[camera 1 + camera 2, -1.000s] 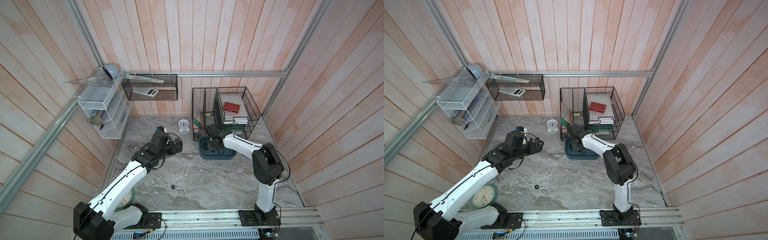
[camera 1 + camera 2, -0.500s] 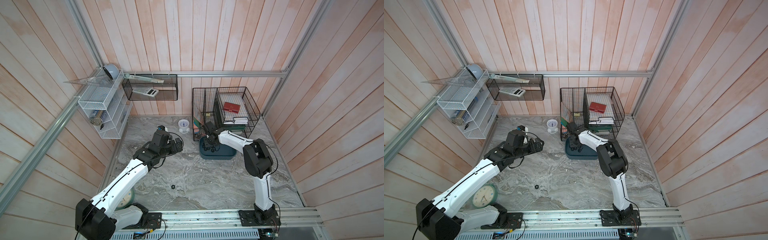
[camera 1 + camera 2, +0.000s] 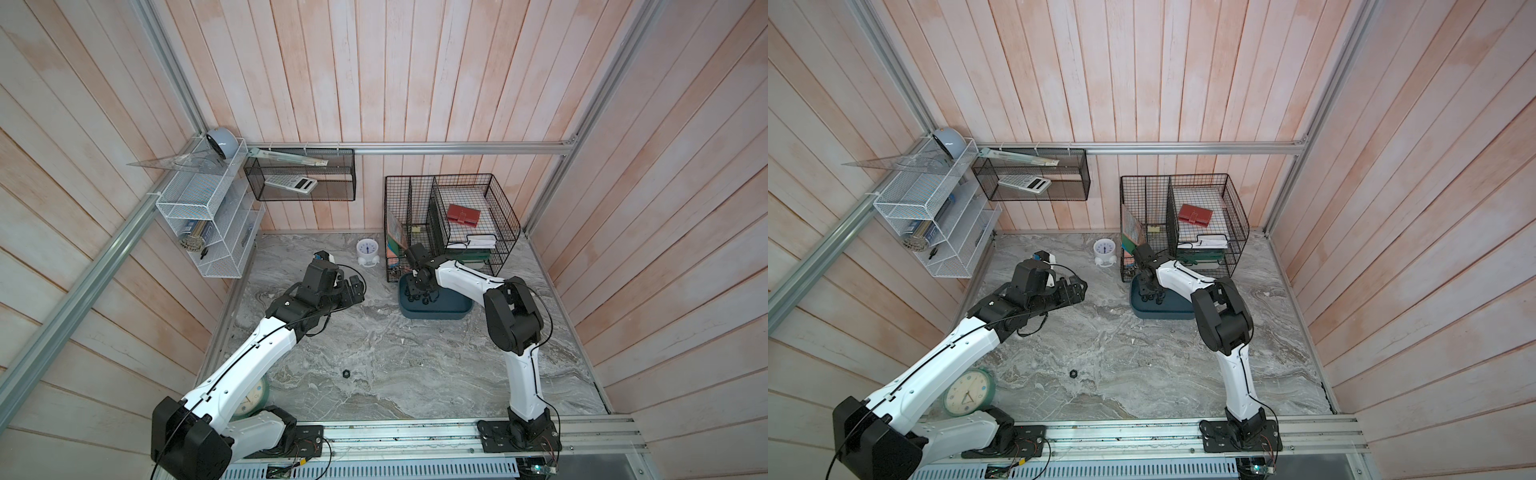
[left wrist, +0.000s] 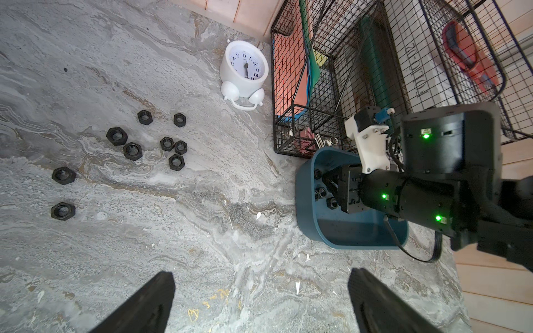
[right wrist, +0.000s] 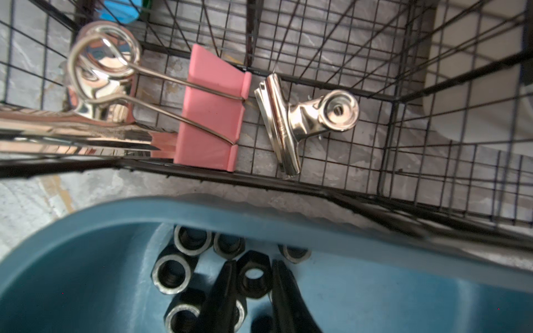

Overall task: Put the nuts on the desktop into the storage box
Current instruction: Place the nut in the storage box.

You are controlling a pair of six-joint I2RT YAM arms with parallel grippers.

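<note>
Over at the left of the desktop [image 3: 374, 345], the left gripper [image 4: 259, 288] hangs with its fingers spread wide and empty, near a scatter of loose nuts [image 4: 170, 144] (nine show in the left wrist view). A lone nut [image 3: 345, 373] lies apart, nearer the rail. Further right, the storage box [image 3: 440, 316] sits against the wire basket [image 3: 409, 208]. Inside the box, the right gripper [image 5: 253, 271] is clamped on one nut [image 5: 253, 288], with several others lying around it.

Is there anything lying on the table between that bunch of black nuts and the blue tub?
Nothing. In the left wrist view, only bare grey desktop stretches between the nuts and the storage box.
</note>
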